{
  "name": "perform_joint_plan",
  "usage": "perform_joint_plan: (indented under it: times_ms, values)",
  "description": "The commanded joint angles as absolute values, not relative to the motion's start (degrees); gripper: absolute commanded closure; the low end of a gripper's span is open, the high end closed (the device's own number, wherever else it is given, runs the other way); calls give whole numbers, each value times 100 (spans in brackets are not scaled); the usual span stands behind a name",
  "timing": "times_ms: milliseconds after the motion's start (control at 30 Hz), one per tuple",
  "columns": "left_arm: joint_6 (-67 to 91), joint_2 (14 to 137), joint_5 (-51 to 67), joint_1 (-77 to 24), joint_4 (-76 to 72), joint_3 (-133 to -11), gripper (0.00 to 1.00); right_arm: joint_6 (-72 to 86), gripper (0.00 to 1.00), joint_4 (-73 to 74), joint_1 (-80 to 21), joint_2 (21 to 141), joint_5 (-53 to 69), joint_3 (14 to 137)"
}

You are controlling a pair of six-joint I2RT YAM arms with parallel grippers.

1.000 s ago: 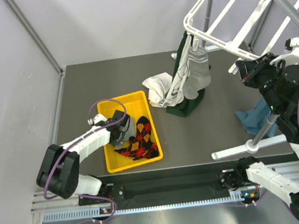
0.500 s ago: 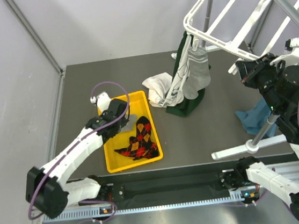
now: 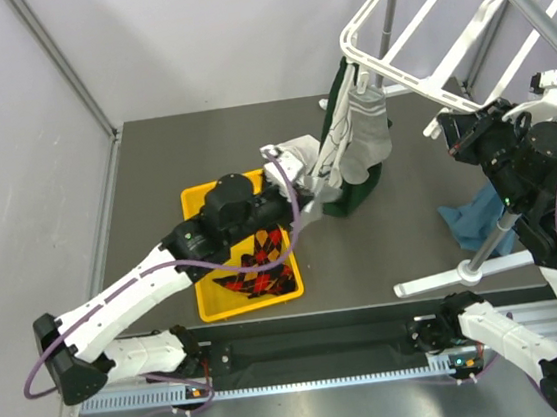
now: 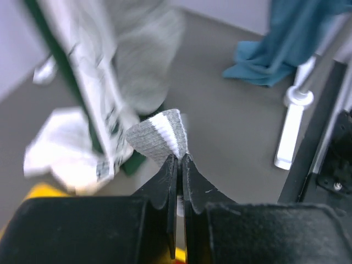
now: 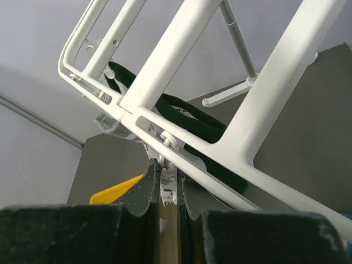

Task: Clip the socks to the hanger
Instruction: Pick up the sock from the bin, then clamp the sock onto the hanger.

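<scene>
My left gripper (image 4: 179, 158) is shut on the white-edged cuff of a light grey sock (image 4: 157, 137). Seen from above, the left gripper (image 3: 296, 204) hangs over the right edge of the yellow bin (image 3: 205, 307), near the clothes on the hanger. The argyle socks (image 3: 262, 264) lie in that bin. The white hanger (image 3: 392, 55) tilts at the upper right. My right gripper (image 5: 168, 171) is shut on one of its small clips (image 5: 171, 144) under the frame bar (image 5: 220, 82); from above, the right gripper (image 3: 454, 134) sits at the frame's lower edge.
A grey sock (image 3: 372, 132), a white patterned sock (image 3: 337, 151) and a dark green cloth (image 3: 354, 196) hang from the hanger. A crumpled white sock (image 3: 297, 153) lies beside them. A teal cloth (image 3: 469, 222) lies by the stand pole (image 3: 493, 239) and its white foot (image 3: 462, 273).
My left arm rose out of the yellow bin with the grey sock and swung right toward the hanging clothes. The right arm stayed on the clip.
</scene>
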State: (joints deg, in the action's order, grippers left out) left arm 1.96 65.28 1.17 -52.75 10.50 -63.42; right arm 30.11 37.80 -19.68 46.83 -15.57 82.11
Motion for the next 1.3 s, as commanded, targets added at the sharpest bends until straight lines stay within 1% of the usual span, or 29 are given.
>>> perform_joint_plan:
  times_ms: [0, 100, 200, 367, 400, 467, 633, 967, 1267]
  values:
    - [-1667, 6916, 957, -5597, 580, -7004, 100, 3111, 100, 3700, -1934, 4684, -1143, 8209]
    - [-2308, 7233, 958, -5914, 282, -7216, 100, 3155, 100, 3700, -1934, 4720, -1038, 8218]
    - [-2855, 7566, 485, -6248, -210, -7391, 100, 3208, 100, 3709, -1942, 4763, -932, 8244]
    - [-3892, 8155, -736, -6872, -1106, -7541, 100, 3243, 100, 3691, -1942, 4808, -844, 8253]
    - [-4068, 8208, -764, -6899, -1455, -7541, 100, 3252, 100, 3691, -1934, 4816, -826, 8253]
    - [-4104, 8357, -826, -6908, -1704, -7628, 100, 3296, 100, 3691, -1934, 4825, -782, 8253]
    - [-4219, 8683, -738, -6943, -1968, -7954, 100, 3375, 100, 3700, -1942, 4816, -659, 8218]
    - [-4377, 9105, -659, -7058, -2039, -8560, 100, 3454, 100, 3665, -1942, 4773, -562, 8130]
    - [-4342, 9290, -686, -7084, -2145, -8727, 100, 3463, 100, 3674, -1934, 4737, -571, 8121]
